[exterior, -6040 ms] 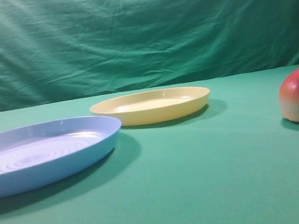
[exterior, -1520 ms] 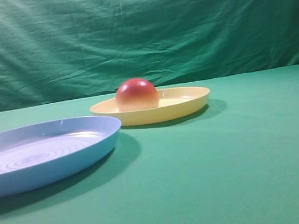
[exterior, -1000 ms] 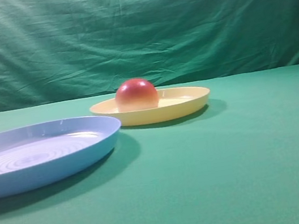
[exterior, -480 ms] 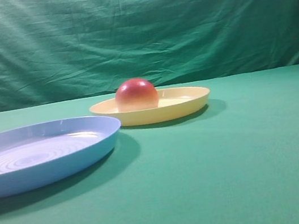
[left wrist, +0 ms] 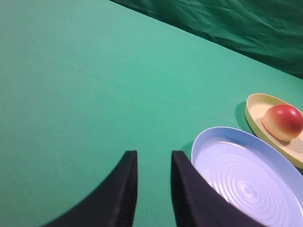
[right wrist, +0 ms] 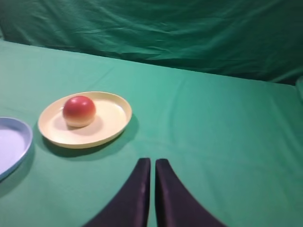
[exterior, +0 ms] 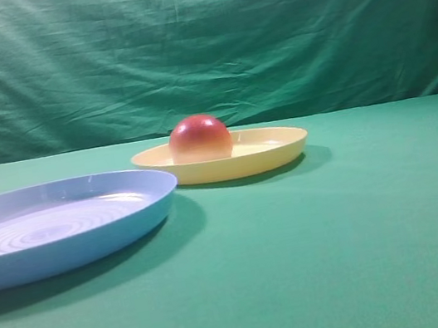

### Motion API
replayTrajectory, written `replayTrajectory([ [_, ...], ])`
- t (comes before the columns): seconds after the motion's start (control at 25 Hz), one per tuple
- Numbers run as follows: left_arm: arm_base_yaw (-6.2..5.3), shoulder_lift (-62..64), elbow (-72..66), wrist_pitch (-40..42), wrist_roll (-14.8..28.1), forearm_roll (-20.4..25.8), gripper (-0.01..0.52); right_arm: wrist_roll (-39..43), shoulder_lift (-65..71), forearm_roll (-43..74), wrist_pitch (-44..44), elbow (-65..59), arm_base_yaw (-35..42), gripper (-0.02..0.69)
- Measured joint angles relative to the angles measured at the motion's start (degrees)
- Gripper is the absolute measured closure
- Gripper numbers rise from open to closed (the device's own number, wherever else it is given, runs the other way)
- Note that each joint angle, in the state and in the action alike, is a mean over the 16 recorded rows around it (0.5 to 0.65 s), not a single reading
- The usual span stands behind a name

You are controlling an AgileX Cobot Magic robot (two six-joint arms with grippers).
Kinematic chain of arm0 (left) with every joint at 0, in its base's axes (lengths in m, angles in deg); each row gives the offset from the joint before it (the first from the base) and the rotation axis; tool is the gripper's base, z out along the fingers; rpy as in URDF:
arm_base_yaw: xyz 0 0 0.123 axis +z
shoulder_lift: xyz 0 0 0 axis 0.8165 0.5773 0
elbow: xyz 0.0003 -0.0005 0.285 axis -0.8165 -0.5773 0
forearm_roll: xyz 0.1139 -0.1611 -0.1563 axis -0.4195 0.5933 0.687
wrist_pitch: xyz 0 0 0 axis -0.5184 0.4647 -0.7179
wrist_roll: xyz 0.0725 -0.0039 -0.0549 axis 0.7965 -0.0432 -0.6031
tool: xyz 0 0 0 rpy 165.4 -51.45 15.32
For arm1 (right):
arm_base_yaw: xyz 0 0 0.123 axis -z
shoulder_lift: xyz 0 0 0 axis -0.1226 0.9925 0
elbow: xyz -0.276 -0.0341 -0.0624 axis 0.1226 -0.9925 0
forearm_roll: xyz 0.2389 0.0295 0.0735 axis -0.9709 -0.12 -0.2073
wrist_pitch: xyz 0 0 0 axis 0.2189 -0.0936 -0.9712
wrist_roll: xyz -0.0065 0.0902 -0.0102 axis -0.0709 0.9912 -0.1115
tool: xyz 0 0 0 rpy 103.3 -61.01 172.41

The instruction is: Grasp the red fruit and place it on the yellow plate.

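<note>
Glossy red dome-shaped toy fruit (exterior: 200, 138) is sitting flat-side down on the left part of the round shallow pale-yellow plastic plate (exterior: 272, 155), lying far centre.

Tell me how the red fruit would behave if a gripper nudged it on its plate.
The red fruit sits flat-side down on the yellow plate, so it would probably slide, not roll. Its glossy dome looks smooth, likely slippery for narrow fingers. The plate's raised rim might stop a gentle slide; it looks light and may shift too.
</note>
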State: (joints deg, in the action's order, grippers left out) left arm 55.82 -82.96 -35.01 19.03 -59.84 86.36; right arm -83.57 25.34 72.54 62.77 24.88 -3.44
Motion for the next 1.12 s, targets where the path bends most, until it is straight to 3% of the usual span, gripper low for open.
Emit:
replayTrajectory([
  [0.4,0.0,0.0,0.0,0.0,0.0,0.0,0.357,0.8,-5.2,0.0,0.8,-8.2,7.8,0.665],
  [1.12,0.0,0.0,0.0,0.0,0.0,0.0,0.357,-2.2,-5.6,0.0,1.9,-12.6,8.8,0.665],
])
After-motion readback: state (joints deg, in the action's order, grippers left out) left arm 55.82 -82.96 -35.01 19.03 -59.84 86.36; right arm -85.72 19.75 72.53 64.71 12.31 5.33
